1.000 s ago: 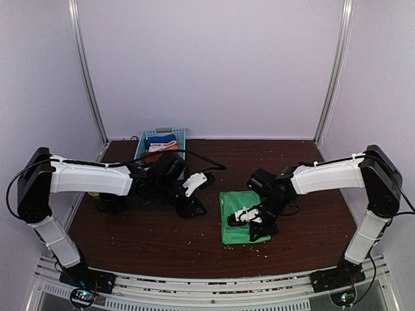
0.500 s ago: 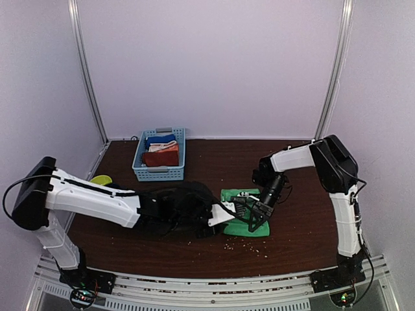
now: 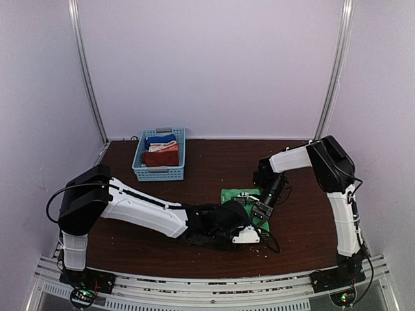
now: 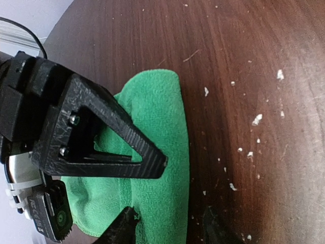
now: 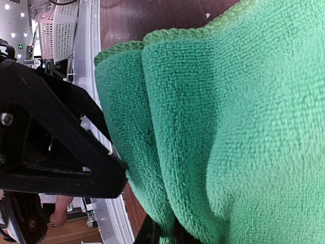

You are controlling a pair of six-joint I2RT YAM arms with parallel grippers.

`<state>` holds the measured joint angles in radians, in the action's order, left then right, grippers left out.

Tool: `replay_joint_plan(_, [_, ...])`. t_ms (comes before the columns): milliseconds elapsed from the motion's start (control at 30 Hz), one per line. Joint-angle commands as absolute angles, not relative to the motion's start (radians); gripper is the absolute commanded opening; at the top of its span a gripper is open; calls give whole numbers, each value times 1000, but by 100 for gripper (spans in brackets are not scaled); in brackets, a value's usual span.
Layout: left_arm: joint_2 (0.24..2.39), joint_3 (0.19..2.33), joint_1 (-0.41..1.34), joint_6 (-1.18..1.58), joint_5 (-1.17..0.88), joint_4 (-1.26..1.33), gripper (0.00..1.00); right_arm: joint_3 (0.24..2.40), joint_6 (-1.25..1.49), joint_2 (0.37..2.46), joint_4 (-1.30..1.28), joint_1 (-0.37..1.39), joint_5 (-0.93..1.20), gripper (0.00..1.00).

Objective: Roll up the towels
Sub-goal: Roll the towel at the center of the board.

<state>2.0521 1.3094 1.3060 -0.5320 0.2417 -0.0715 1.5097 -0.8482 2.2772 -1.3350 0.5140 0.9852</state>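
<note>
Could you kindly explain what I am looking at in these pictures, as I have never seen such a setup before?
These are two robot arms bolted at the near edge of a dark wooden table. The wide picture comes from a fixed camera above and behind them: the left arm reaches across from the left, and the right arm bends in from the right. The two close pictures come from small cameras on the wrists, each looking along its own pincer. Both arms meet at a folded green towel lying among pale crumbs. The right pincer is shut on a fold of that towel. The left pincer stands open at the towel's edge, seemingly holding nothing. At the back sits a blue basket holding a rust towel and other cloths.
</note>
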Motion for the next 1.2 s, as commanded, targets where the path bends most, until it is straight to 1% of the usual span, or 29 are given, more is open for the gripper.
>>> replay_joint_plan(0, [2122,1345,1301,-580,339,-48,46,1466,-854,2288,-1265,517,884,3])
replay_joint_plan(67, [2138,1351,1301,-586,365,-41,43,1461,-860,2281,-1264,516,885,3])
replay_joint_plan(200, [2147,1354,1301,-582,351,-45,33,1461,-867,2258,-1268,517,889,6])
replay_joint_plan(300, [2158,1367,1301,-570,364,-77,20,1482,-944,2213,-1332,517,902,13])
replay_joint_plan(333, [2159,1370,1300,-562,363,-90,18,1496,-965,2186,-1353,509,913,18])
replay_joint_plan(367, [2157,1375,1299,-552,354,-108,15,1509,-960,2151,-1356,497,919,23])
replay_joint_plan(433, [2151,1384,1297,-524,327,-153,12,1533,-939,2064,-1356,466,926,30])
replay_joint_plan(500, [2138,1395,1291,-483,279,-215,10,1560,-914,1974,-1354,433,916,36])
replay_joint_plan(567, [2129,1429,1278,-435,185,-290,10,1562,-885,1889,-1334,398,913,40])
replay_joint_plan(633, [2149,1507,1259,-363,81,-418,10,1524,-803,1790,-1248,371,892,40])
replay_joint_plan(700, [2175,1565,1234,-312,-34,-506,9,1448,-686,1646,-1111,356,857,40])
replay_joint_plan(800, [2207,1620,1189,-252,-230,-565,8,1308,-497,1436,-833,340,769,38])
replay_joint_plan(867, [2259,1691,1147,-213,-381,-630,8,1240,-413,1306,-733,319,749,39])
replay_joint_plan(933, [2329,1773,1101,-166,-519,-699,6,1257,-404,1226,-769,309,774,43])
replay_joint_plan(1000, [2395,1842,1065,-136,-649,-760,7,1316,-479,1175,-878,309,853,46])
replay_joint_plan(1100, [2463,1899,1031,-68,-748,-778,8,1344,-661,1128,-1031,332,953,49])
replay_joint_plan(1167, [2500,1926,1012,-32,-816,-785,7,1295,-732,1123,-1079,379,934,49])
